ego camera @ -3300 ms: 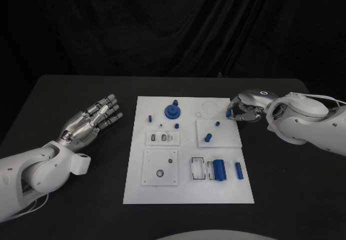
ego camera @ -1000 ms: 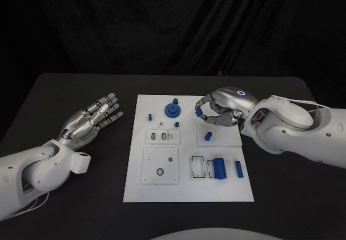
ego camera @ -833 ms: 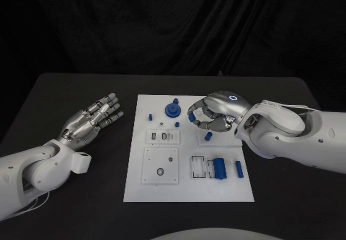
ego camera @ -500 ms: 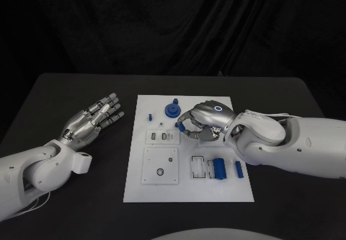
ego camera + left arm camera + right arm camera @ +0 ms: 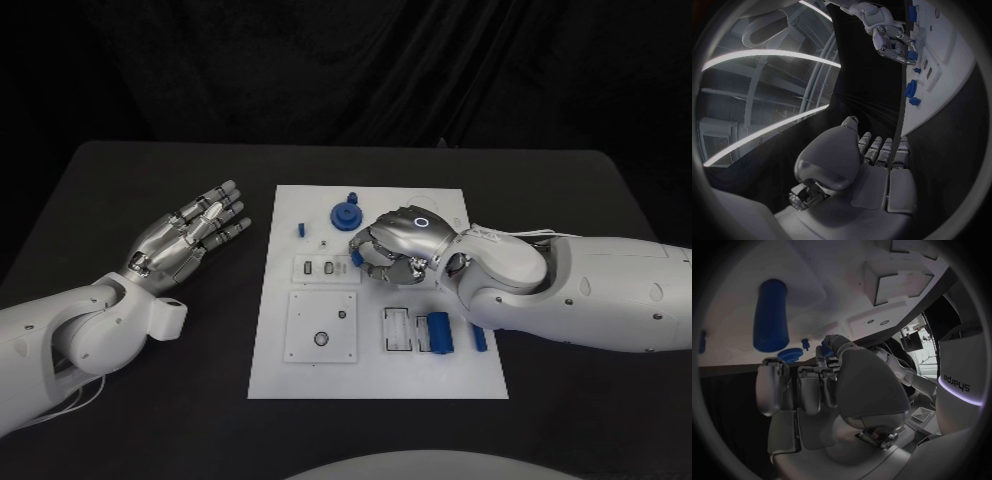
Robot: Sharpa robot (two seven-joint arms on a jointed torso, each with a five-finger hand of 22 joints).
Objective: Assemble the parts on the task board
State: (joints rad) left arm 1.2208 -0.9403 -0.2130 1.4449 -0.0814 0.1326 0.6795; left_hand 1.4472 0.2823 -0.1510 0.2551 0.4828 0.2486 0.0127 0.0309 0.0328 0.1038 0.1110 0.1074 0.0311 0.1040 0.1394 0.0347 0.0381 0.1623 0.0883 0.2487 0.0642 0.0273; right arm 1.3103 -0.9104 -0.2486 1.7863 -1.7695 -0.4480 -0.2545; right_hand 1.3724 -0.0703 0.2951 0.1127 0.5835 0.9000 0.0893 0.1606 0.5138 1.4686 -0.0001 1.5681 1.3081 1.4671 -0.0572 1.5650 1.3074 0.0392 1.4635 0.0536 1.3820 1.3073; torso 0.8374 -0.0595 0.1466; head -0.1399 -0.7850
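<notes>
Silver right hand (image 5: 392,248) curled over white task board (image 5: 378,380), pinching a small blue part (image 5: 358,256), left hand (image 5: 185,237) spread, holding nothing.

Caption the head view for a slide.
Right hand holds a small blue part over the white task board; left hand lies open beside it.

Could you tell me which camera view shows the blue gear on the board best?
The head view: the gear shows whole, from above, beyond the right hand. The left wrist view shows it edge-on. The right wrist view shows it partly hidden behind the fingers.
</notes>
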